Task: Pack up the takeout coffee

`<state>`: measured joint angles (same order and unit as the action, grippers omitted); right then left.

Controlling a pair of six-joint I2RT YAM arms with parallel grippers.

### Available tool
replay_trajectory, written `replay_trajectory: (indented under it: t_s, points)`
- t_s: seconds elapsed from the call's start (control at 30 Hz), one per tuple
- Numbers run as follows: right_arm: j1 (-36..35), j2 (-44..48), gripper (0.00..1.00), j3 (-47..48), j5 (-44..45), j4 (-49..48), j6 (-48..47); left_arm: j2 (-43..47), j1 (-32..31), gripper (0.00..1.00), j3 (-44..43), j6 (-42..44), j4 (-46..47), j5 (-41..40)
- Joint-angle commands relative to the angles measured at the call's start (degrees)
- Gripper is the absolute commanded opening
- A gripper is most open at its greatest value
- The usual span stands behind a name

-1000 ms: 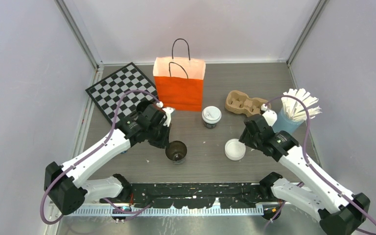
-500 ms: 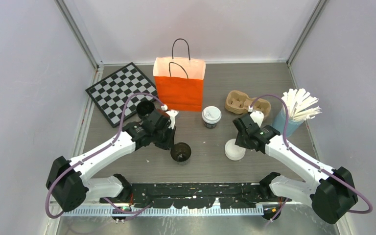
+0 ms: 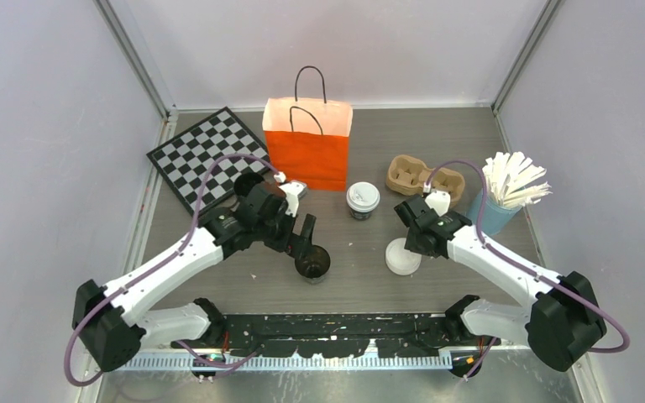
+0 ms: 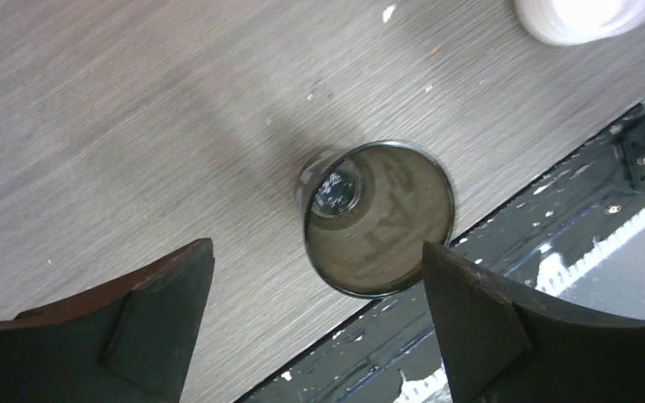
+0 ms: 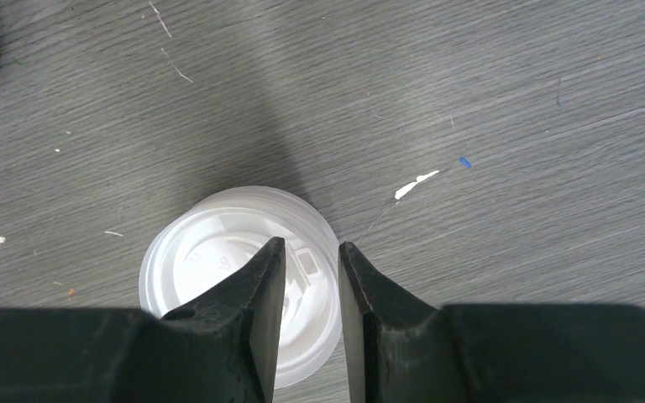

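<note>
Top view: takeout coffee (image 3: 363,200) stood mid-worktop, just beside the orange bag (image 3: 308,144), untouched.
Left wrist view: left gripper (image 4: 315,252) fingers spread wide either side of the black lidless cup (image 4: 378,220), no contact.
Right wrist view: right gripper (image 5: 311,252) fingers nearly together over the loose white lid (image 5: 193,252); grip unclear.
Likely a lid pickup; next needs a firm pinch, then a lift.

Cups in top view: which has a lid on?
Takeout coffee right of the orange bag, white sip lid on. Black cup under the left claw is open-topped; blue cup holds sticks.
</note>
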<state>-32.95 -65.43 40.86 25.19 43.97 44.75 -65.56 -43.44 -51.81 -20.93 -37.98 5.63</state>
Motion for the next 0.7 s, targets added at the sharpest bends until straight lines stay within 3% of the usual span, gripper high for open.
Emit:
replay_trajectory:
  t_s: [0.0, 0.33, 0.53, 0.67]
  points:
    - [-0.2, -0.69, 0.33, 2.52, 2.4, 0.09, 1.03, 5.32, -0.24, 1.0, -5.64, 3.97, -3.33, 0.67]
    - [-0.24, 2.0, 0.02, 4.72, 3.89, 3.11, -0.39, 13.57, -0.24, 1.0, -3.16, 5.99, -7.28, -5.24]
    - [-0.3, 4.83, 0.0, 6.52, 1.56, 5.3, -2.11, 17.74, -0.24, 1.0, -1.71, 7.74, -4.74, -3.08]
    - [-0.27, 6.25, 0.0, 7.9, 0.69, 6.74, -2.56, 19.68, -0.24, 0.93, -1.64, 9.95, -1.08, 2.26]
